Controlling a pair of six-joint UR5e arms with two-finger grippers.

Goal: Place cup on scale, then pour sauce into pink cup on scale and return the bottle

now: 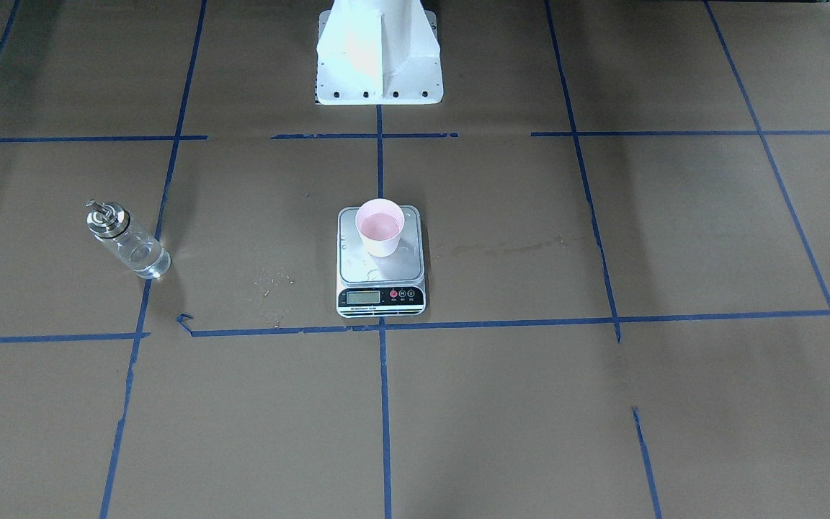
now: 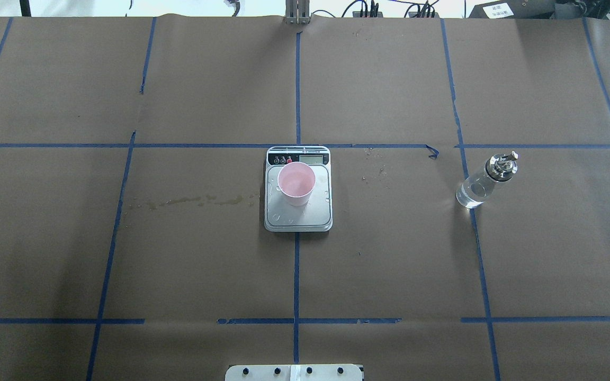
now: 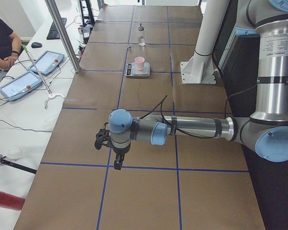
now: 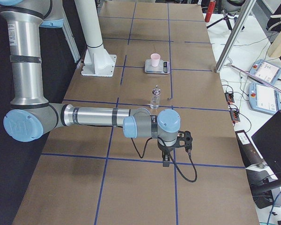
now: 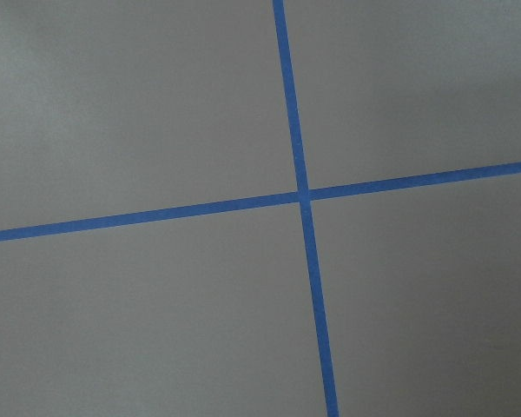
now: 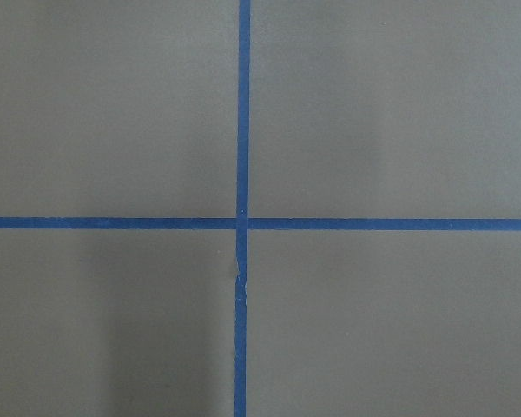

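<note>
The pale pink cup (image 1: 380, 229) stands upright on the far half of the silver scale (image 1: 380, 272), at the table's middle; it also shows in the overhead view (image 2: 296, 184). The clear bottle (image 2: 485, 181) with its metal spout stands upright on the paper, apart from the scale, on my right side; clear liquid fills its lower part. My left gripper (image 3: 116, 160) hangs over a tape cross far from the scale, and my right gripper (image 4: 166, 158) hangs past the bottle (image 4: 155, 98). Both show only in side views, so I cannot tell whether they are open or shut. The wrist views show only paper and tape.
Brown paper with blue tape lines covers the table. A white robot pedestal (image 1: 379, 58) stands behind the scale. A dried stain (image 2: 188, 201) lies left of the scale. A metal post (image 3: 62, 33), tablets (image 3: 19, 84) and a person (image 3: 2, 43) are along the table's far edge.
</note>
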